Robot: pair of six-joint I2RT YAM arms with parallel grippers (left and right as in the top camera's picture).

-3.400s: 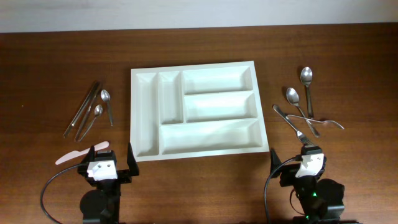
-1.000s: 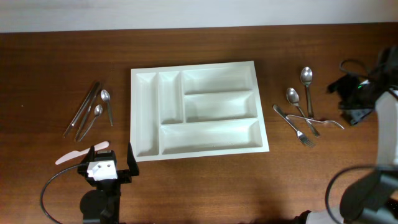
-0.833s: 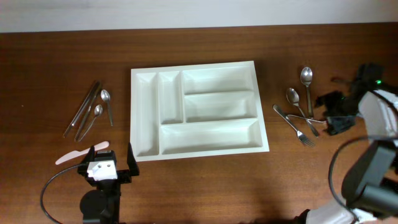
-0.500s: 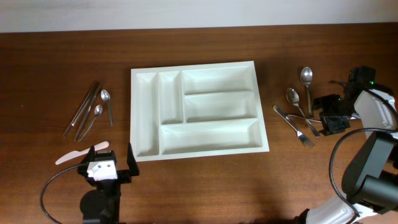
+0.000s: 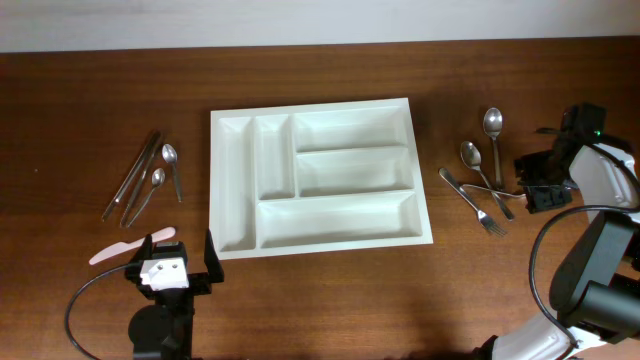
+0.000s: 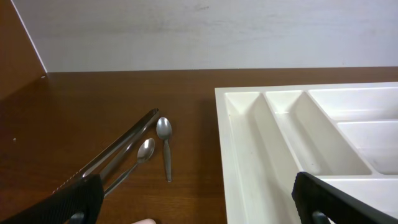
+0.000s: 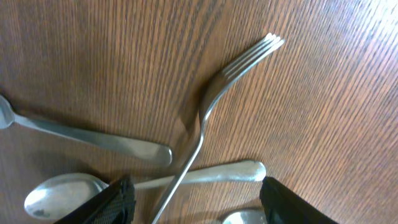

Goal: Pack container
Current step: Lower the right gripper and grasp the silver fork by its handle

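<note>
Container (image 5: 335, 218), white plastic with five empty compartments, lying flat at the centre of the overhead view on a wooden table (image 5: 80, 90). It looks light, stiff and smooth, so a nudge would probably slide it. If it must be steadied, the raised outer rim is the natural hold.

Loose cutlery lies to either side of it. The right gripper (image 5: 528, 185), at the right edge of the overhead view, is low over the right-hand group. In its wrist view the fingers (image 7: 115, 202) stand apart, straddling the handle of a fork (image 7: 211, 106) without touching it. The fork is thin, rigid and likely slippery. It rests across a spoon handle (image 7: 205, 174), so it is best pinched across the narrow handle near that crossing, where it seems to sit off the wood.

The left gripper (image 5: 172, 255), at lower left of the overhead view, is spread wide and holds nothing.
</note>
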